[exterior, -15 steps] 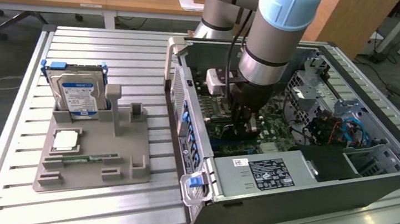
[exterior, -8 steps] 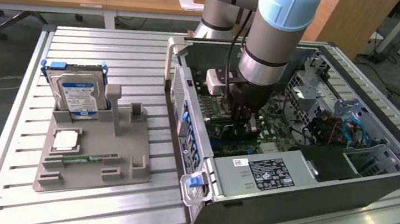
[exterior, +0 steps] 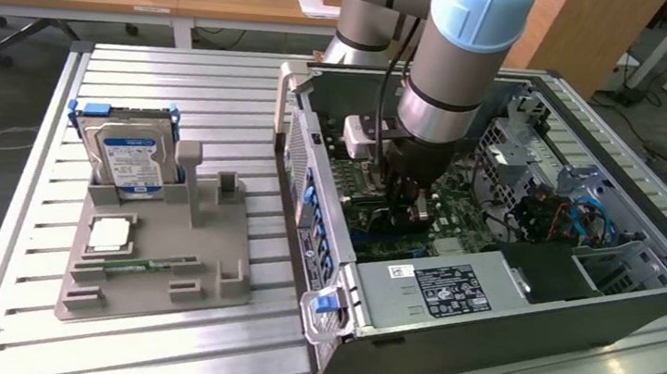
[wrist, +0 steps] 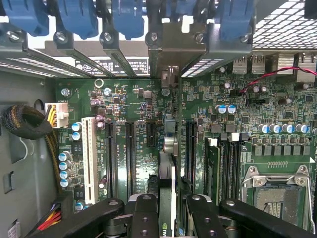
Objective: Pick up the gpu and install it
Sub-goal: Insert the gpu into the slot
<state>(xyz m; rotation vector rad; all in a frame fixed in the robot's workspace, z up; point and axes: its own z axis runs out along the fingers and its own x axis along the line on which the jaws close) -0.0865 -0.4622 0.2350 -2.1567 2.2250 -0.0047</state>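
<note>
- at the exterior view's left, a grey holder tray [exterior: 151,270] sits on a slatted metal table [exterior: 22,322]. a silver hard drive [exterior: 128,161] with a blue label stands upright in the tray's far slot, and a small green memory stick [exterior: 139,265] lies flat near its front. the tray's middle upright slot stands empty.
- right of the tray, touching nothing on it, an open computer case [exterior: 618,310] lies on its side with its green motherboard [wrist: 129,106] exposed.
- the robot arm reaches down into the case. its gripper [wrist: 166,208] is pinching the gpu [wrist: 167,144], seen edge-on between the black fingers [wrist: 143,213].
- the gpu stands on edge over a motherboard slot, in line with the rear bracket opening. i cannot tell whether it is fully seated.
- judged progress: pick-up is done and the card is at its slot; seating and release look unfinished.
</note>
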